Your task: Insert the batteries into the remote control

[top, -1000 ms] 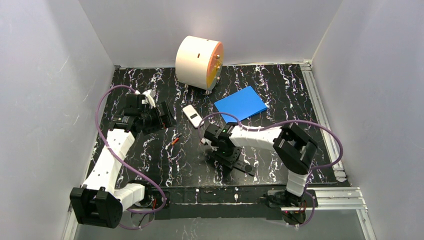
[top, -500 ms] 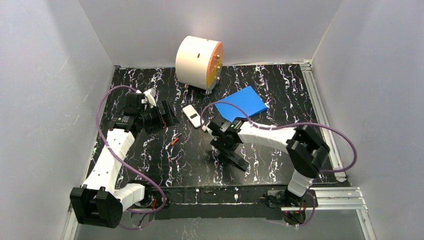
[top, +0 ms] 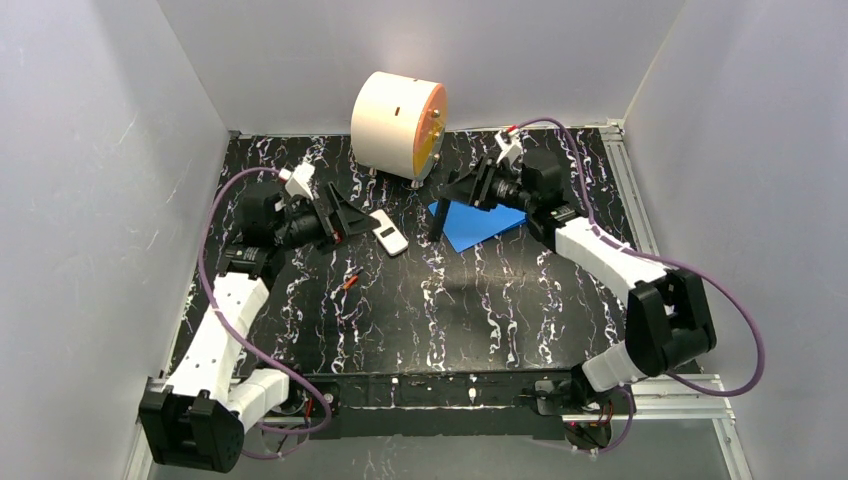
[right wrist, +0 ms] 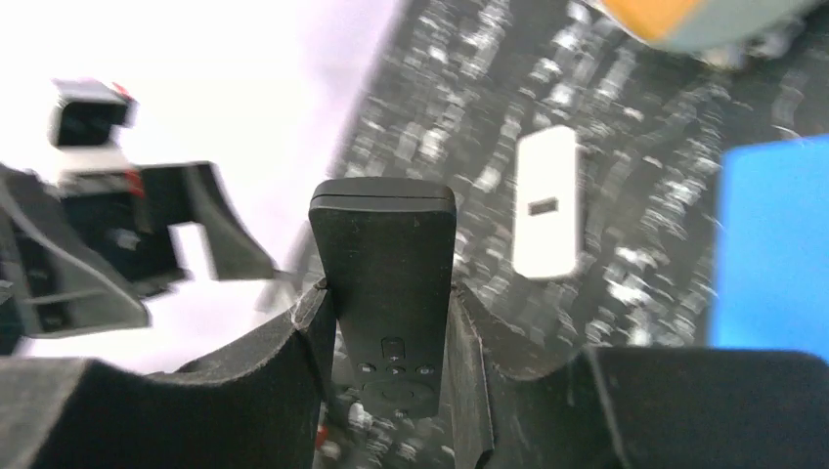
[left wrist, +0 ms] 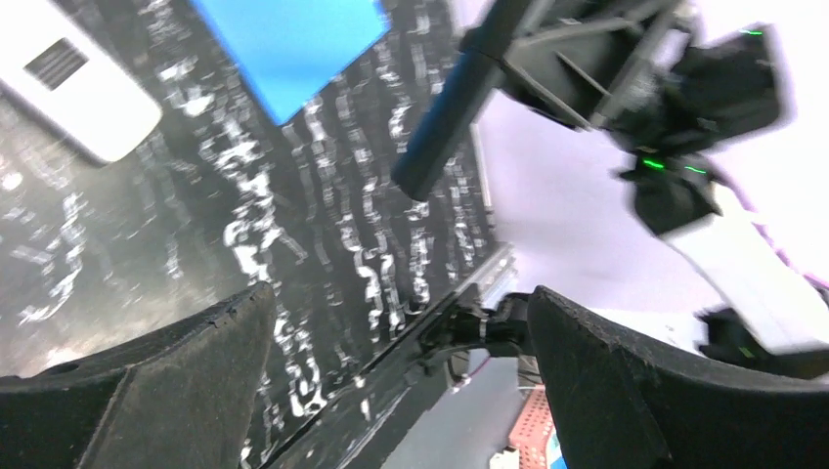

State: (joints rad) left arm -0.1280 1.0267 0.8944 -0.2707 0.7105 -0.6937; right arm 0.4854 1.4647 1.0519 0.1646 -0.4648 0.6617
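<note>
My right gripper [top: 456, 200] is shut on a black remote [top: 437, 217] and holds it in the air above the near-left corner of the blue pad. In the right wrist view the remote [right wrist: 385, 256] stands between my fingers [right wrist: 293, 362], button side to the camera. My left gripper [top: 345, 218] is open and empty, raised, facing the black remote [left wrist: 452, 107]. A white remote [top: 386, 232] lies on the table between the grippers; it also shows in both wrist views [left wrist: 76, 86] [right wrist: 545, 200]. The two tiny batteries [top: 348, 281] lie together on the table in front of the left gripper.
A large cream and orange cylinder [top: 398, 125] stands at the back centre. A blue flat pad [top: 490, 208] lies under the right gripper. Grey walls close in three sides. A metal rail [top: 640, 230] runs along the table's right edge.
My right arm has lifted the black remote off the table's front middle and swung it back and up over the blue pad. My left gripper has moved right and turned toward it.
</note>
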